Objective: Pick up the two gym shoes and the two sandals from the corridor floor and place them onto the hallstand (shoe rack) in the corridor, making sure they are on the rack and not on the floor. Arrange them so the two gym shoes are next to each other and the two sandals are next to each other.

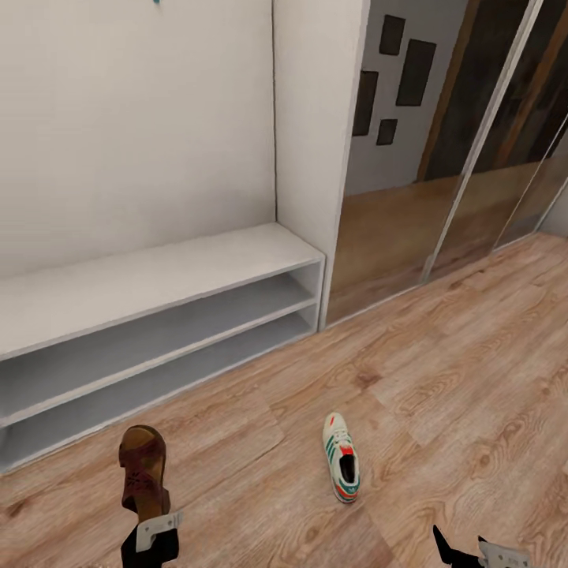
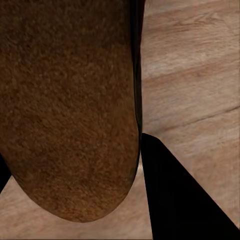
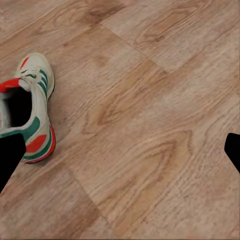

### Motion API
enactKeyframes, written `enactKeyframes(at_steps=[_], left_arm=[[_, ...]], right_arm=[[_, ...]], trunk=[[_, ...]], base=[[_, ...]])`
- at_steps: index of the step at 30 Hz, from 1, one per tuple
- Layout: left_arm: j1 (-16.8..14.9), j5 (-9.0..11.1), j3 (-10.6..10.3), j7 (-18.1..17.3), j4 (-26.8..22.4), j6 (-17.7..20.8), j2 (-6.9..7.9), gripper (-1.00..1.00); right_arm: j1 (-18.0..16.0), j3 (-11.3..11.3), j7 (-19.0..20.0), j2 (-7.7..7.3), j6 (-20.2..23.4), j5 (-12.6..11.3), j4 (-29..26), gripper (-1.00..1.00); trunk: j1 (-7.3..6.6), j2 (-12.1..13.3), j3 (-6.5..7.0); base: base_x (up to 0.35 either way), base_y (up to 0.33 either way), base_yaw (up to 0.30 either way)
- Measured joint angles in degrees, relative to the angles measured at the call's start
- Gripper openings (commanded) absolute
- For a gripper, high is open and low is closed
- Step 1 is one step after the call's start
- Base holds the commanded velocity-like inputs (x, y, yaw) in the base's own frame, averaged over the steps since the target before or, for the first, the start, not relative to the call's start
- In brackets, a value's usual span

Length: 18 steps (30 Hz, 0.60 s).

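- Holding a dark brown sandal (image 1: 143, 468), the left gripper (image 1: 151, 535) sits at the lower left of the head view, its fingers closed on the sandal's heel end.
- Left wrist view: the sandal's tan footbed (image 2: 67, 107) lies close to the camera, with one dark finger (image 2: 180, 200) just beside its edge; corridor floor planks show beyond it.
- The held sandal's toe points toward the hallstand (image 1: 158, 272), and it is seen in front of the lowest shelf. Whether it touches the floor cannot be told.
- The hallstand is a pale grey bench with two long open shelves below its top board and a tall back panel behind it.
- One gym shoe (image 1: 341, 457), cream-white with green stripes and red-orange patches, lies upright on the corridor floor (image 1: 442, 379), right of the sandal and well apart from it, with its heel toward the robot.
- The right gripper (image 1: 465, 550) sits at the lower right edge of the head view, with its jaws spread wide and nothing between them.
- Right wrist view: the gym shoe (image 3: 29, 110) lies beside one dark fingertip (image 3: 9, 157); the other fingertip (image 3: 233, 149) is well apart from it.
- A mirrored sliding door (image 1: 410, 197) stands right of the hallstand.
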Motion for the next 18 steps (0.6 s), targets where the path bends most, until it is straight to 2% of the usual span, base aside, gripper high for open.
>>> enactKeyframes(at_steps=[8, 13, 15, 17, 18], left_arm=[[0.0, 0.0, -0.1, -0.1, -0.1, 0.0, 0.00, -1.00], [-0.1, -0.5, -1.2, -0.3, -0.8, 0.1, -0.23, -1.00], [-0.3, -0.7, -2.6, -0.5, -0.9, 0.2, -0.38, -1.00], [-0.6, -0.8, -4.9, -0.5, -1.0, 0.8, -0.45, -1.00], [-2.2, -0.8, -7.4, -0.6, -2.1, 2.2, -0.68, -1.00]], right_arm=[[0.0, 0.0, 0.0, 0.00, 0.0, 0.0, 0.0, 1.00], [0.0, 0.0, 0.1, 0.00, 0.1, 0.0, 0.0, 1.00], [0.0, 0.3, 0.1, 0.05, 0.1, 0.1, 0.0, 1.00], [0.0, 1.8, 0.0, 0.11, 0.5, 0.8, 0.0, 1.00], [-0.3, 5.1, -0.3, 0.20, 2.6, 2.6, -0.8, 1.00]], trunk=[[0.01, 0.0, -0.42], [0.01, 0.0, -0.49], [0.01, 0.0, -0.49], [0.01, 0.0, -0.50], [0.01, 0.0, -0.49]], base=[[0.011, 0.311, 0.180], [0.001, 0.089, 0.033], [0.000, 0.020, 0.008], [0.000, 0.010, 0.004], [0.000, 0.007, 0.002]])
